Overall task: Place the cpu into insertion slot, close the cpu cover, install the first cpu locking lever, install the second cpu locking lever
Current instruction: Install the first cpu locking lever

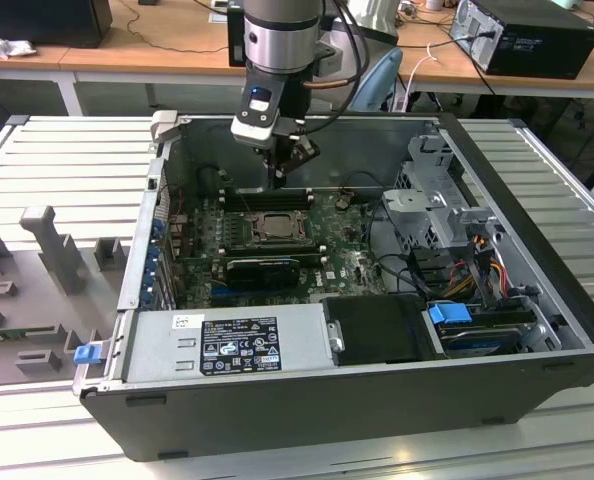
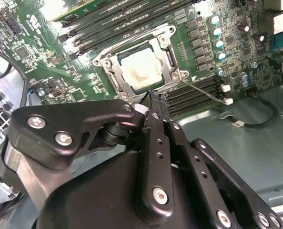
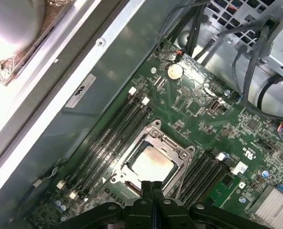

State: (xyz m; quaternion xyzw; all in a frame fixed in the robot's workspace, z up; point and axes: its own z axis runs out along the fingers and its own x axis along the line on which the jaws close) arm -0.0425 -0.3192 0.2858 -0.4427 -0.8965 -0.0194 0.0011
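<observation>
Inside the open case (image 1: 307, 400), the cpu (image 3: 151, 164) sits in the insertion slot (image 3: 116, 177), cpu cover (image 2: 167, 59) down around it, with the gripper (image 3: 151, 185) clenched shut just beside the slot's edge.

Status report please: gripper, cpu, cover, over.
Gripper shut, beside the grey-rimmed square slot. Pale silver square cpu seated inside, thin silver-grey metal frame cover down around it. One thin wire lever sticks out.
</observation>
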